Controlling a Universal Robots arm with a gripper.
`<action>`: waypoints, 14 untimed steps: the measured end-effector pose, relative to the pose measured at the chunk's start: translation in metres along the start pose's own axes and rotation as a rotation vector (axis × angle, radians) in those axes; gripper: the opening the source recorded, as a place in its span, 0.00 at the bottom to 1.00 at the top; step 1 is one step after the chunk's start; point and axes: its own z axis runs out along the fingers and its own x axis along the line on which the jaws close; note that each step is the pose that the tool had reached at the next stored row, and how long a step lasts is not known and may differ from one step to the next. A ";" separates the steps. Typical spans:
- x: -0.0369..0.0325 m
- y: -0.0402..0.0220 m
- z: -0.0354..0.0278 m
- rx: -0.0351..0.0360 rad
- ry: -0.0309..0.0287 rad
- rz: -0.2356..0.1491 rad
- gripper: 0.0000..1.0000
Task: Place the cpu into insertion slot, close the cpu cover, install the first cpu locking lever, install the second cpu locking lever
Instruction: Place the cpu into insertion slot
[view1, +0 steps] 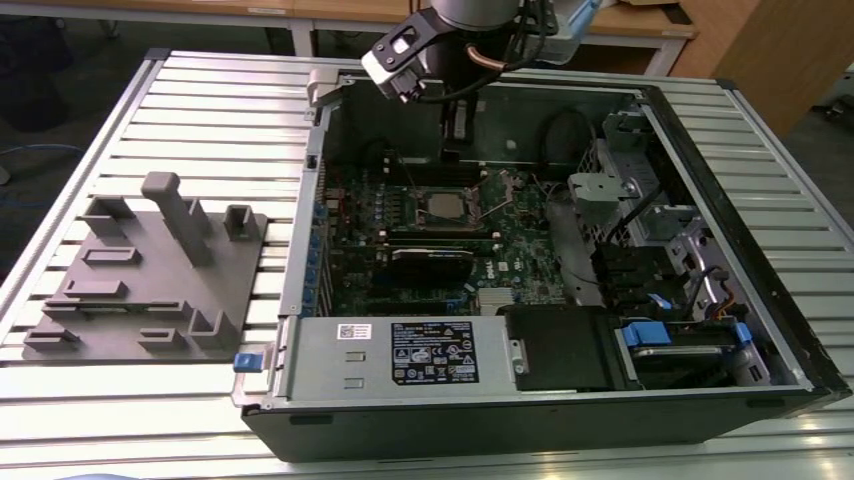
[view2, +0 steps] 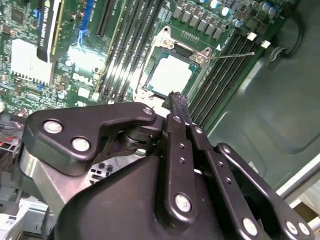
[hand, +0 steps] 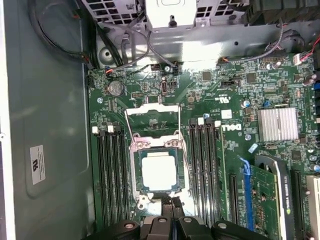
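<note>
**The chip sits in its slot and the lid is up**

The gripper (view2: 177, 99) hangs just above the green board (hand: 235, 100). Its two black fingers (hand: 165, 204) are pressed close together, with only a thin gap. I see nothing between them.

Right past the fingertips lies the cpu (hand: 159, 171). It is a flat square with a shiny grey top. It lies flat inside the insertion slot (hand: 135, 170), and the slot's silver rim goes all around it.

Just behind the slot is the cpu cover (hand: 150, 107). It is swung up and back, so it is not lying on the chip. A thin metal lever (view2: 235, 54) sticks out beside it.

Long black memory slots (hand: 107, 175) run along both sides of the slot.

In the exterior view, the arm reaches down into the open computer case (view1: 747, 250). The case lies on a ribbed metal table (view1: 214, 110). A grey holder block (view1: 147, 270) sits on the table, at the exterior view's left of the case.
</note>
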 end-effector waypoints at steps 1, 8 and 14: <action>0.0003 0.0000 0.0008 -0.0001 -0.0001 0.001 0.10; 0.0010 -0.0001 0.0025 -0.0001 -0.0004 0.002 0.10; 0.0005 -0.0002 0.0119 -0.0004 -0.0025 0.002 0.10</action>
